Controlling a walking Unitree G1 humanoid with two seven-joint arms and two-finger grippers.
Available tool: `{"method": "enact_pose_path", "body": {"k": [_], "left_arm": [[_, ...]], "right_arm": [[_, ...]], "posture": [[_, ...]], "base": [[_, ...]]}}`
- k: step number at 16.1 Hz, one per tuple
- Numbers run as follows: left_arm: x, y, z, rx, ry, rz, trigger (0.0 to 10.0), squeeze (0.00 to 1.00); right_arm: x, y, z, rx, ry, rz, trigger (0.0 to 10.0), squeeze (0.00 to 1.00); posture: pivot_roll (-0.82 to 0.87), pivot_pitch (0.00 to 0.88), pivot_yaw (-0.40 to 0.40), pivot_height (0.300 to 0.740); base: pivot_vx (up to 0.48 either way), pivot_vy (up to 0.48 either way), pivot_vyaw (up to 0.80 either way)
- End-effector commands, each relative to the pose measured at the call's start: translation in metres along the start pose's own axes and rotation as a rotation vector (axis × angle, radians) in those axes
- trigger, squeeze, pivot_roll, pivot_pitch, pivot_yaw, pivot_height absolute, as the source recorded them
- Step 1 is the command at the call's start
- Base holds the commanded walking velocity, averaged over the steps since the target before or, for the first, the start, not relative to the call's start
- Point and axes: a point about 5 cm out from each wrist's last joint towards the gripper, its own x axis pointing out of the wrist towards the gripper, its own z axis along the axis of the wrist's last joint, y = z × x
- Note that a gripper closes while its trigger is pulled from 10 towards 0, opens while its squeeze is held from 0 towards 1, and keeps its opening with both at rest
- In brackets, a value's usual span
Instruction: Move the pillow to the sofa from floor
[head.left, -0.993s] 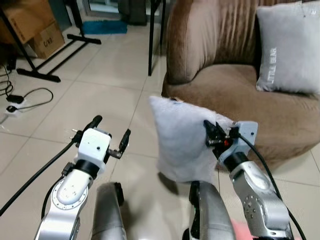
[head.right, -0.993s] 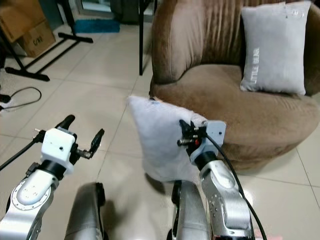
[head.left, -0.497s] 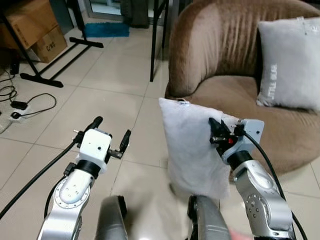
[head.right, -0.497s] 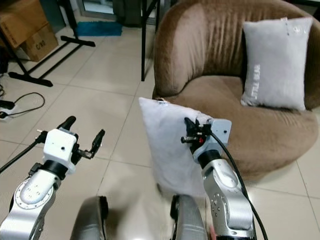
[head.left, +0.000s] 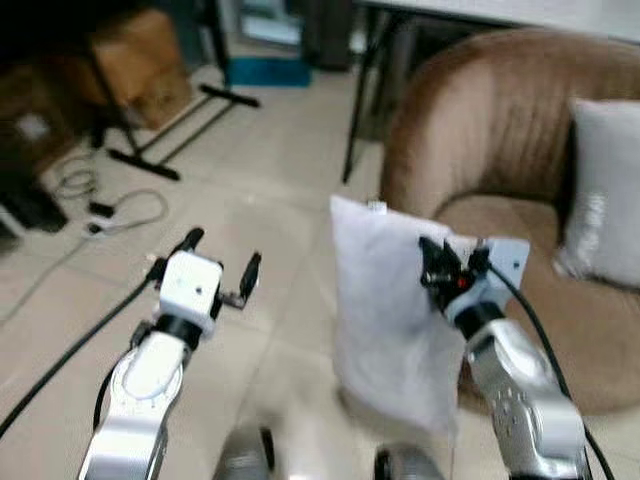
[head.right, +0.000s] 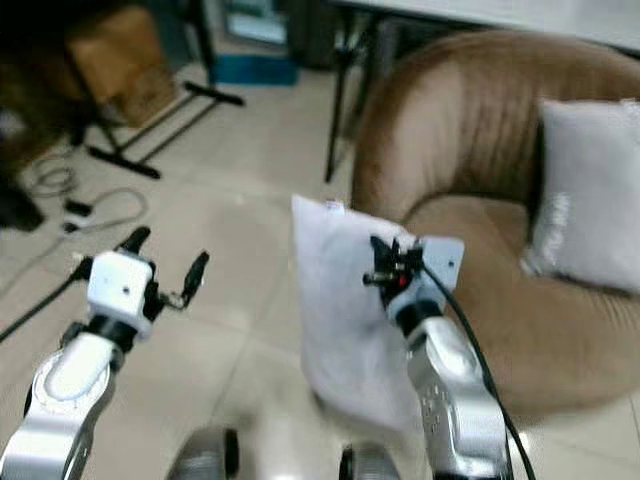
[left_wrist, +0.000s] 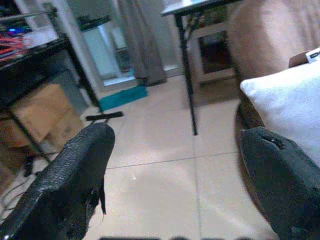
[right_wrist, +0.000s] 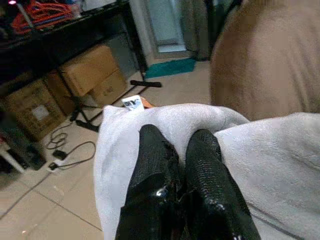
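A pale grey pillow (head.left: 385, 300) hangs off the floor in front of the brown sofa (head.left: 490, 130), with my right gripper (head.left: 432, 270) shut on its upper edge. In the right wrist view the black fingers (right_wrist: 160, 165) pinch the white fabric of the pillow (right_wrist: 270, 165), with its small tag at one corner. My left gripper (head.left: 222, 265) is held out over the tiles to the left of the pillow, open and holding nothing; its fingers (left_wrist: 75, 170) stand wide apart in the left wrist view.
A second grey cushion (head.left: 605, 190) leans on the sofa's back at the right. Cardboard boxes (head.left: 140, 50), a black stand's legs (head.left: 170, 130) and cables with a power strip (head.left: 100, 210) lie on the tiled floor at the left. A table leg (head.left: 358, 110) stands beside the sofa.
The camera has moved and the picture is blurred. The pillow stays in my right gripper and sits a little higher and nearer the sofa. The left gripper has moved up.
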Motion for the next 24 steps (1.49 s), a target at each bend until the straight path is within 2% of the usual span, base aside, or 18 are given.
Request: {"method": "enact_pose_path", "body": {"k": [1,5,8,12,16,19,24], "left_arm": [[0.000,0.003,0.000,0.003,-0.003,0.020,10.0,0.00],[0.002,0.006,-0.003,0.014,0.037,0.040,10.0,0.00],[0.004,0.006,-0.005,0.033,0.064,0.042,10.0,0.00],[0.005,0.006,-0.003,0.048,0.023,0.040,10.0,0.00],[0.005,0.005,-0.002,0.013,0.020,0.013,10.0,0.00],[0.005,0.005,-0.001,-0.001,0.010,-0.007,10.0,0.00],[0.007,0.006,0.001,-0.011,-0.003,-0.017,10.0,0.00]], "right_arm": [[0.000,-0.001,0.010,-0.004,-0.050,-0.008,10.0,0.00],[-0.001,-0.003,0.009,-0.004,-0.051,-0.023,10.0,0.00],[-0.004,-0.008,0.009,-0.007,-0.073,-0.086,10.0,0.00],[-0.004,-0.009,0.010,-0.008,-0.083,-0.105,10.0,0.00],[0.000,-0.003,0.009,-0.040,-0.086,-0.086,10.0,0.00],[0.004,-0.003,0.009,-0.031,-0.085,-0.097,10.0,0.00],[0.016,0.003,0.014,-0.024,-0.107,-0.091,10.0,0.00]], "posture": [[-0.03,0.000,-0.012,0.731],[-0.03,0.000,-0.008,0.740],[-0.03,0.000,-0.002,0.740],[-0.03,0.000,0.001,0.740],[-0.02,0.000,-0.002,0.740],[-0.02,0.000,-0.001,0.740],[-0.02,0.000,0.001,0.740]], "base": [[0.000,0.000,0.00],[0.000,0.000,0.00],[0.000,0.000,0.00],[0.000,0.000,0.00],[0.000,0.000,0.00],[0.000,0.000,0.00],[0.311,0.000,-0.80]]}}
